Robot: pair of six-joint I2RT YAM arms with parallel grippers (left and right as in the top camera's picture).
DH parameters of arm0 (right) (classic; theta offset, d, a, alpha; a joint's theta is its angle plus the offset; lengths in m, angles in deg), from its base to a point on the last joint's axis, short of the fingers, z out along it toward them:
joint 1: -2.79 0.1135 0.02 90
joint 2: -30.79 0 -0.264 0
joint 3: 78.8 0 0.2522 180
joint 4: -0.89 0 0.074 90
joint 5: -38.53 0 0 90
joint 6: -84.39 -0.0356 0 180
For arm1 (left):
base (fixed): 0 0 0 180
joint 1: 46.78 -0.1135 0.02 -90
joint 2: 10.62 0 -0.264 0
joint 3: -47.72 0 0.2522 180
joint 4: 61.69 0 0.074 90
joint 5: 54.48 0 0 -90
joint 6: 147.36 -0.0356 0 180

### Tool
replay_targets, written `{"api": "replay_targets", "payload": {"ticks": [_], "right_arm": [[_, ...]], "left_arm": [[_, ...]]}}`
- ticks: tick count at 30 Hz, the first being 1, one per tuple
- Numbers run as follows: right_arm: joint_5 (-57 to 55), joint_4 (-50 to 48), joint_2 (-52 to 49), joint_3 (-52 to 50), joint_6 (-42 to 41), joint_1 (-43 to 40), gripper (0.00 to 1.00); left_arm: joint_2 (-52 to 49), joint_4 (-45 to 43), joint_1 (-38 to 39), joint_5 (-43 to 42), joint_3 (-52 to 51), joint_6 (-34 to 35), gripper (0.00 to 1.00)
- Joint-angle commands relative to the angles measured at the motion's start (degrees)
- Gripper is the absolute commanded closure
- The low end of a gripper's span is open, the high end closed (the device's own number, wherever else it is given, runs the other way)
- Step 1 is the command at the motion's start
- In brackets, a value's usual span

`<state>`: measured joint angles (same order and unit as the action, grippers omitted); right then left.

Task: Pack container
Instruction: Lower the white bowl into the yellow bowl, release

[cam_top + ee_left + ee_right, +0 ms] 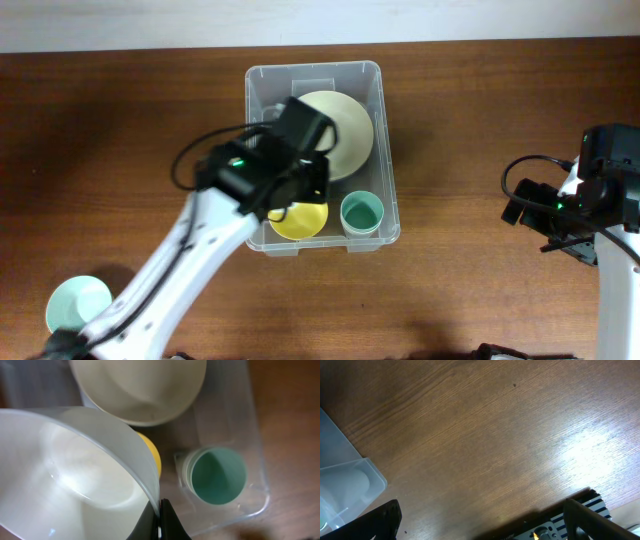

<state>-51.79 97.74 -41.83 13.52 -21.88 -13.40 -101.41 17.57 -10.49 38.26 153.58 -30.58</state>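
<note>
The clear plastic container [384, 150] stands at the table's middle. In it are a cream bowl [345, 130], a yellow bowl [300, 222] and a teal cup [361, 213]. My left gripper [305, 190] hangs over the container's near left part. In the left wrist view it [161, 521] is shut on the rim of a translucent white bowl [70, 475], held above the yellow bowl [154, 456], beside the teal cup [218, 476] and the cream bowl [140, 385]. My right gripper [548, 228] is open and empty over bare table [485, 527].
A mint-green bowl [78, 302] sits on the table at the near left, by the left arm's base. A corner of the container [350, 482] shows at the left of the right wrist view. The brown wooden table [480, 120] has a white far edge.
</note>
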Motion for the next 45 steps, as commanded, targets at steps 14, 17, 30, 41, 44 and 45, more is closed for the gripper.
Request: {"api": "replay_targets", "payload": {"ticks": [14, 17, 30, 41, 44, 45], "right_arm": [[0.1, 0.0, -0.1, 0.0, 0.0, 0.0, 0.01], [0.1, 0.0, -0.1, 0.0, 0.0, 0.0, 0.01], [0.1, 0.2, -0.1, 0.0, 0.0, 0.0, 0.01], [0.1, -0.2, -0.1, 0.0, 0.0, 0.0, 0.01], [0.1, -0.2, -0.1, 0.0, 0.0, 0.0, 0.01], [0.2, -0.2, -0.1, 0.0, 0.0, 0.0, 0.01]], "left_arm": [[-12.8, 4.0, 2.5, -4.0, 0.0, 3.1, 0.47], [-12.7, 4.1, 2.5, -1.8, 0.0, 3.1, 0.4], [-2.7, 13.7, -15.3, 10.1, 0.0, 4.5, 0.41], [14.6, 13.1, -49.4, 10.5, -6.3, 0.7, 0.32], [15.2, 11.0, -56.9, 9.8, -11.4, 0.3, 0.28], [15.2, 9.9, -59.4, 8.8, -13.4, 0.3, 0.27]]}}
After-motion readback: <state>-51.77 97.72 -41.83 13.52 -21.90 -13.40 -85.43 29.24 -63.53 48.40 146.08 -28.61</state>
